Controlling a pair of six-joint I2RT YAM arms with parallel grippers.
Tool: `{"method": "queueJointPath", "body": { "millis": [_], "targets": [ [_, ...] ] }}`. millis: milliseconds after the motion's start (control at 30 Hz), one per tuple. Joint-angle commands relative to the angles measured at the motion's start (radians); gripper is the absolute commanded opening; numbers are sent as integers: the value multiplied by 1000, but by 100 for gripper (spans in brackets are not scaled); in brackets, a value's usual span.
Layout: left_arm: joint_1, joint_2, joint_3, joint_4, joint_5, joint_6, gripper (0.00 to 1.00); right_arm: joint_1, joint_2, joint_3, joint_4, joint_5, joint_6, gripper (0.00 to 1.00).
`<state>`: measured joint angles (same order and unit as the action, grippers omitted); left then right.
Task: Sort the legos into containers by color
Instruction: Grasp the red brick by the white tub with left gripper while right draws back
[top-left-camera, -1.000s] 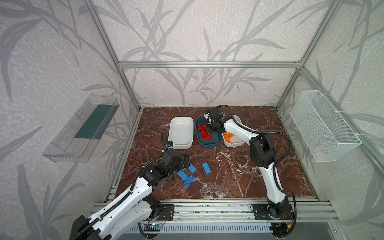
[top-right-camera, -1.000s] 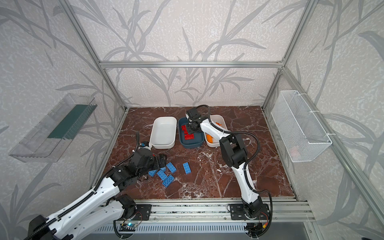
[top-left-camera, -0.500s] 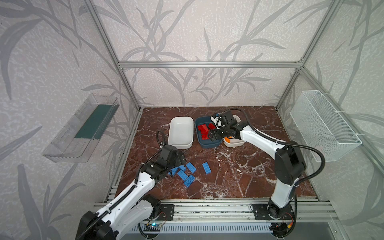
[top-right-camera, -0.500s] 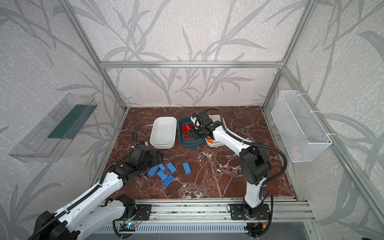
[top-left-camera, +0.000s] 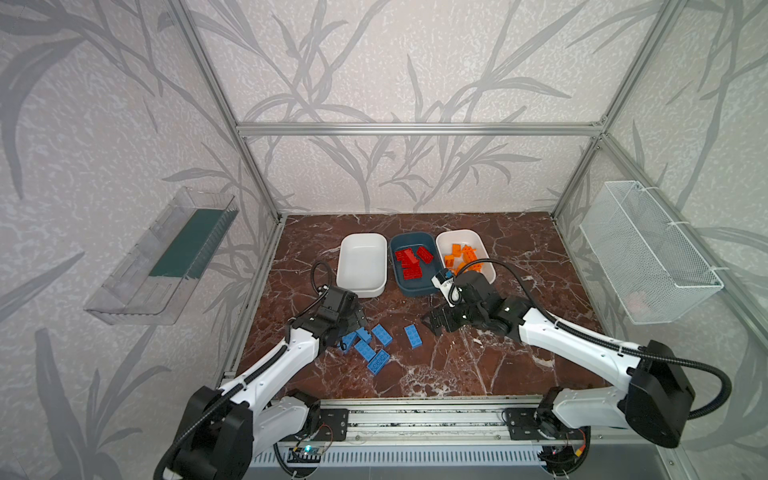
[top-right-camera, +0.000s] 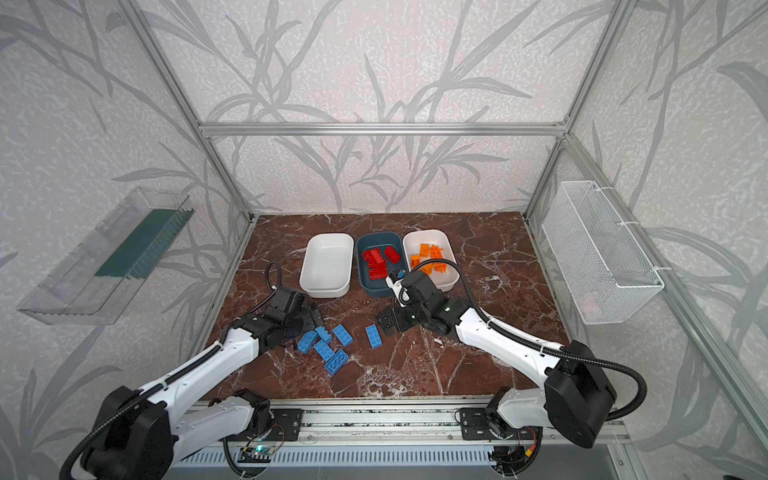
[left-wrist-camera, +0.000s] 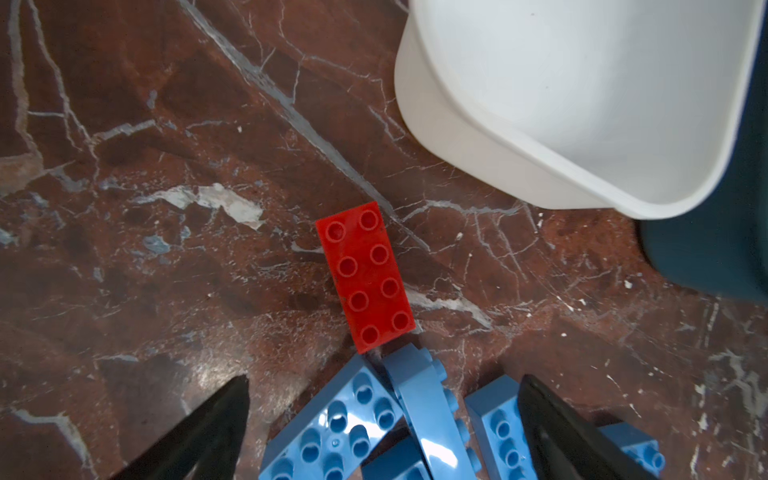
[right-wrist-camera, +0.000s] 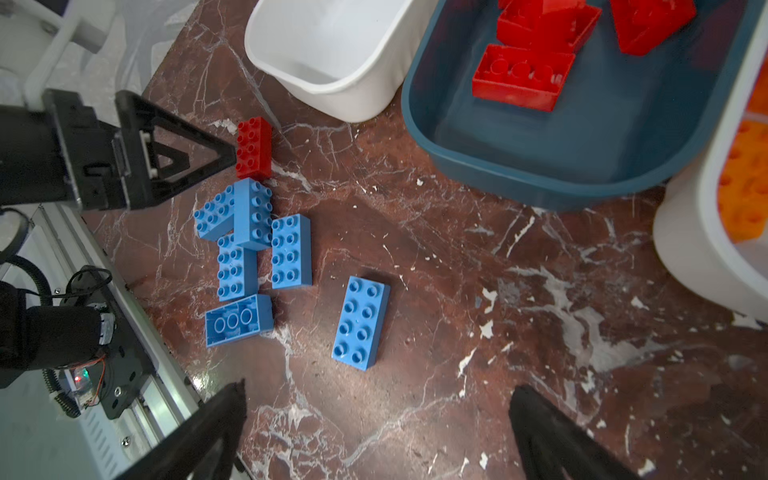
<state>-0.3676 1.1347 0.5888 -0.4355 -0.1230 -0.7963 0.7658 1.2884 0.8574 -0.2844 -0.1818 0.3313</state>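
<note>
Black right gripper (top-left-camera: 432, 325) now off teal tub (top-left-camera: 411, 291), seemingly near blue brick (top-left-camera: 413, 336)

No text, label, brand, number or sign could be read anywhere. The studs of the red brick (left-wrist-camera: 365, 276) showed only plain rings. Any print on the white piece (top-left-camera: 443, 286) just beside the dark tub (top-left-camera: 409, 289) was too small to read.

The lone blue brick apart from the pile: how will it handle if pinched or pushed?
The lone blue brick looks like rigid moulded plastic, so it probably won't flex. Lying flat, studs up, it should slide on the glossy marble, not roll or tip.
</note>
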Motion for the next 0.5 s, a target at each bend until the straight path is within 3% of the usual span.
{"method": "queueJointPath", "body": {
  "millis": [0,200,467],
  "targets": [
    [19,42,40,2,-67,6,99,10,-83,-46,34,5,43,99],
    [60,80,47,27,-70,18,95,13,-156,-114,31,13,42,99],
    [96,239,107,39,-14,31,94,13,-185,-156,54,-2,53,99]
  ]
}}
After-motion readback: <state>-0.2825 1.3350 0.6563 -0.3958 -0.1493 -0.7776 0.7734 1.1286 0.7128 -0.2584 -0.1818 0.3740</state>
